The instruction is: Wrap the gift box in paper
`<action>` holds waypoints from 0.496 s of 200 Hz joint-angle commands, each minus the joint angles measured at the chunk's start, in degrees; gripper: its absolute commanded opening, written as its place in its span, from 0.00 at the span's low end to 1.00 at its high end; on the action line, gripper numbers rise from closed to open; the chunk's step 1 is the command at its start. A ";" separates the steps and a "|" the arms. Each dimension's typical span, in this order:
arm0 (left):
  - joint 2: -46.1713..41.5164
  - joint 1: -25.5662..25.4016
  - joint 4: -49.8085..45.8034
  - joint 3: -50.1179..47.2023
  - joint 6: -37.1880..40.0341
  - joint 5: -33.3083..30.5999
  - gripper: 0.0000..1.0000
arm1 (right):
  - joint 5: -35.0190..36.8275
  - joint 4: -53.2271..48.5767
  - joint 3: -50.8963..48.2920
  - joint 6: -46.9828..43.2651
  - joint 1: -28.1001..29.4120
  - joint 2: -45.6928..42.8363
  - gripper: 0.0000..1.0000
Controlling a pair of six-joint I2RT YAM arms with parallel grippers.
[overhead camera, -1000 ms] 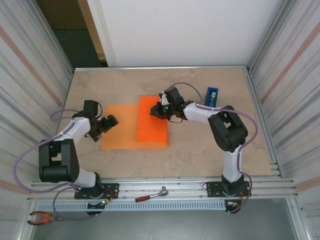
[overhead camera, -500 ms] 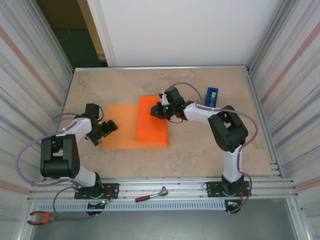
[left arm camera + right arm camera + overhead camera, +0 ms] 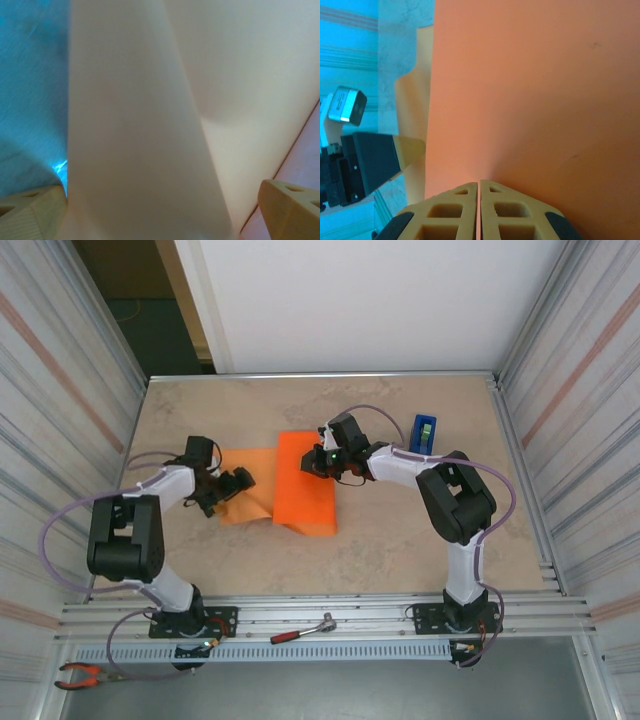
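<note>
— Two arms in the overhead view: how do they stand?
— The right end effector [image 3: 314, 466] is clenched, its tips down on the bright folded-over flap of the orange paper [image 3: 305, 490], about midway across the flap's far half. The left end effector [image 3: 236, 484] is at the paper's left part, which is paler and rucked up off the table [image 3: 400, 530]. A blue tape dispenser [image 3: 424, 432] stands well to the right of the paper.
— And the left wrist camera?
— Its fingers [image 3: 287, 210] are spread wide, released, one tip in each lower corner. A pale ridge of the paper rises between them, too close and washed out to tell whether it touches either.
— The right wrist camera?
— There the fingers [image 3: 505, 210] are closed tip to tip, resting against the paper's orange flap. Left of that flap the paler layer curls up, with the left end effector just beside it.
</note>
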 commanded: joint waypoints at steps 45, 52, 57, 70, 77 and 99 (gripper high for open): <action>-0.75 6.17 4.12 9.12 5.76 0.58 0.99 | 1.91 -8.06 -3.16 -1.77 0.75 4.27 0.11; -2.26 6.99 4.23 8.92 5.42 1.57 0.99 | 1.87 -7.97 -3.02 -1.79 0.65 4.22 0.11; -2.90 7.32 3.97 9.33 5.45 2.50 0.99 | 1.89 -7.93 -3.04 -1.73 0.54 4.22 0.11; -3.47 6.85 1.22 11.02 5.77 4.04 0.99 | 1.48 -7.75 -3.01 -1.74 0.47 4.05 0.11; -3.82 5.91 1.08 11.20 5.66 5.20 0.99 | 1.40 -7.77 -2.79 -1.76 0.39 3.96 0.11; -3.62 1.27 3.10 10.31 3.42 9.35 0.99 | 1.30 -7.84 -2.70 -1.69 0.04 3.40 0.10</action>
